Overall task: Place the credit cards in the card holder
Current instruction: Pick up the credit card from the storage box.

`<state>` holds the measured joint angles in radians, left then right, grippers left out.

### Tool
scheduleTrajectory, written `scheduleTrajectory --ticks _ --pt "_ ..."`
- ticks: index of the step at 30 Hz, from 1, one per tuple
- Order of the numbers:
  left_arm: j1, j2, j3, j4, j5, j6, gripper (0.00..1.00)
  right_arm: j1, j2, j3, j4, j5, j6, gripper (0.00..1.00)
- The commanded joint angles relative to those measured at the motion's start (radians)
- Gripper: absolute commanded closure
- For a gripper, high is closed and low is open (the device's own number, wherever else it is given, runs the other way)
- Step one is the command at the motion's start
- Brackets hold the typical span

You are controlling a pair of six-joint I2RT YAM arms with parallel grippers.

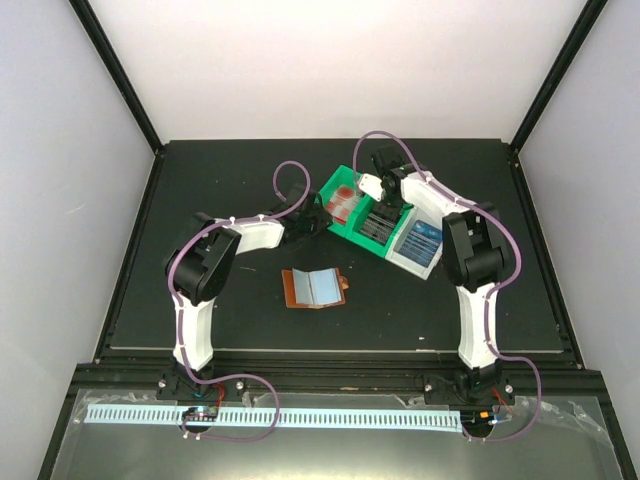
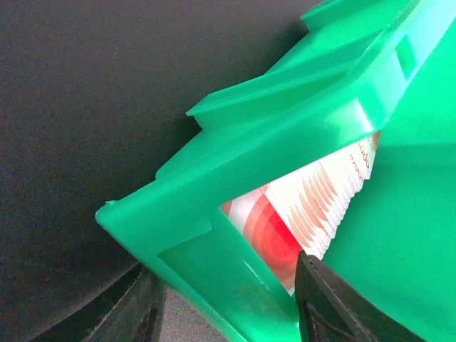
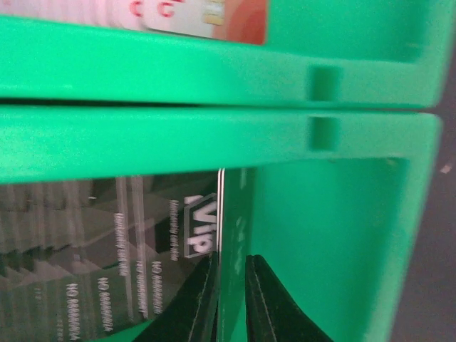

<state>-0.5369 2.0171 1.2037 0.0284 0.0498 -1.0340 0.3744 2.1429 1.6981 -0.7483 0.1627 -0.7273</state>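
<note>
Left pincer: released, straddling green bin wall beside red cards.
Right pincer: open, straddling black card edge inside bin.
Holder: open flat on desk, apart from bins.

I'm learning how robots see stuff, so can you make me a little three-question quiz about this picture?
1. True or false: the brown card holder lies open on the table, apart from the bins.
2. Which cards sit in the green bin next to the left gripper? A) red cards B) yellow cards C) purple cards
3. Fill in: the right gripper has its fingers on either side of a ____ card's edge.

Key:
1. True.
2. A, the red cards.
3. Dark; it is the end card of the dark cards in the neighbouring green bin.
</note>
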Motion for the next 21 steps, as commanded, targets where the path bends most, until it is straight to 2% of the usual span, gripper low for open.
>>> scheduleTrajectory --ticks 1,11,17,21 --pt "0.007 0.034 -0.007 -0.106 0.011 0.077 0.51 -0.044 -0.014 -0.02 0.068 0.153 -0.017 0.86" --pt "0.009 0.044 -0.002 -0.102 0.022 0.073 0.51 -0.046 -0.01 -0.036 0.05 0.096 -0.045 0.82" --pt "0.008 0.049 0.005 -0.099 0.029 0.075 0.51 -0.046 0.029 -0.012 0.05 0.092 -0.034 0.72" --pt "0.01 0.052 -0.002 -0.064 0.07 0.081 0.51 -0.045 0.056 0.011 0.069 0.083 -0.011 0.8"
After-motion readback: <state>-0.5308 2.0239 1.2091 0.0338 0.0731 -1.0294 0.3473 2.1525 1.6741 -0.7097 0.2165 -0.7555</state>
